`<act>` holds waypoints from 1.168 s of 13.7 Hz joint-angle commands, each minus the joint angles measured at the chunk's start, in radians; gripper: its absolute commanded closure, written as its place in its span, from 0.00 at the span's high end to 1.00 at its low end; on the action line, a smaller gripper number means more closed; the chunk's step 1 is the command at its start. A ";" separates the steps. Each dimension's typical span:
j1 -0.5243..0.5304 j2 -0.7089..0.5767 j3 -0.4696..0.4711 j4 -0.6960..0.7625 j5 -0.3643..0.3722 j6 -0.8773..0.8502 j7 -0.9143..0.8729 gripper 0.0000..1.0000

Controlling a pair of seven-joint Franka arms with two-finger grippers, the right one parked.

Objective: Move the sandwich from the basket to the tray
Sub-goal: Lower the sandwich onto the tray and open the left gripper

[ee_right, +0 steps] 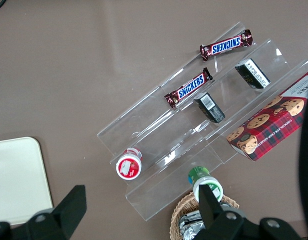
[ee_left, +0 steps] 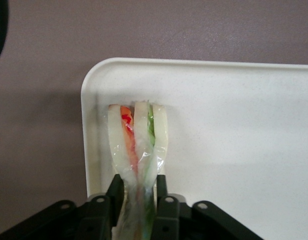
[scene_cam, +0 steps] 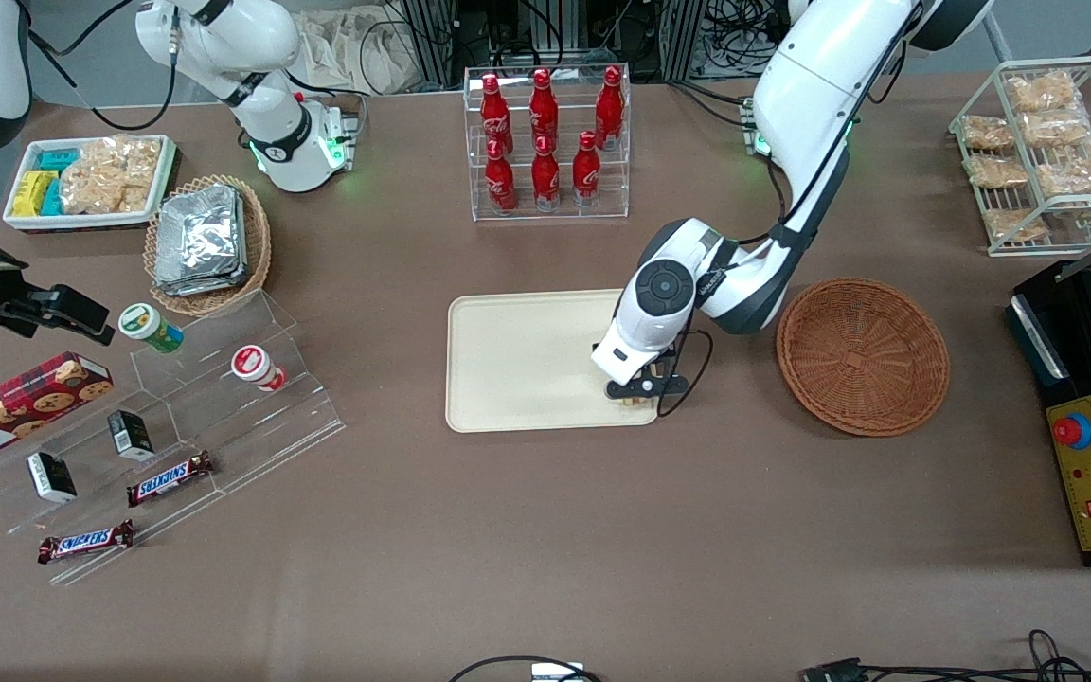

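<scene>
Front view first: closest to the camera is just bare brown bench (scene_cam: 545, 568), and a bit farther up sits the tray (scene_cam: 517, 360). The left arm's pincer (scene_cam: 638, 395) is down low over the tray's corner, the one nearest the camera on the working arm's side. A sliver of the sandwich (scene_cam: 638, 402) peeks out under it. The basket (scene_cam: 863, 355) sits beside the tray, toward the working arm's end, and it has nothing in it now.

Wrist view on the working arm makes things way clearer. The fingers (ee_left: 115, 192) are clamped on the narrow end of the sandwich (ee_left: 138, 145), wrap bunched between them, and the wide end with the red and green filling sits right by the rim at the rounded corner of the tray (ee_left: 233, 150). Looks like it's resting on the tray or very nearly.

The parked arm's wrist view catches the clear snack shelf and a tray corner (ee_right: 16, 180), nothing useful.

So it seems to be the put-down step. Next call: let go, then lift straight up so the wrap doesn't drag the wedge over that close rim.
</scene>
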 commanded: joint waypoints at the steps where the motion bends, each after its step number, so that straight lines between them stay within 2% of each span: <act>1: -0.005 -0.028 0.005 -0.011 -0.002 -0.011 -0.014 1.00; 4: 0.004 -0.065 0.005 -0.004 -0.004 -0.041 -0.011 1.00; 7: 0.010 -0.132 0.011 0.017 -0.005 -0.135 -0.006 1.00; 9: 0.056 -0.186 0.011 0.048 -0.004 -0.226 0.006 1.00; 12: 0.104 -0.233 0.012 0.150 0.002 -0.379 0.009 1.00; 16: 0.174 -0.235 0.014 0.317 0.012 -0.527 0.043 1.00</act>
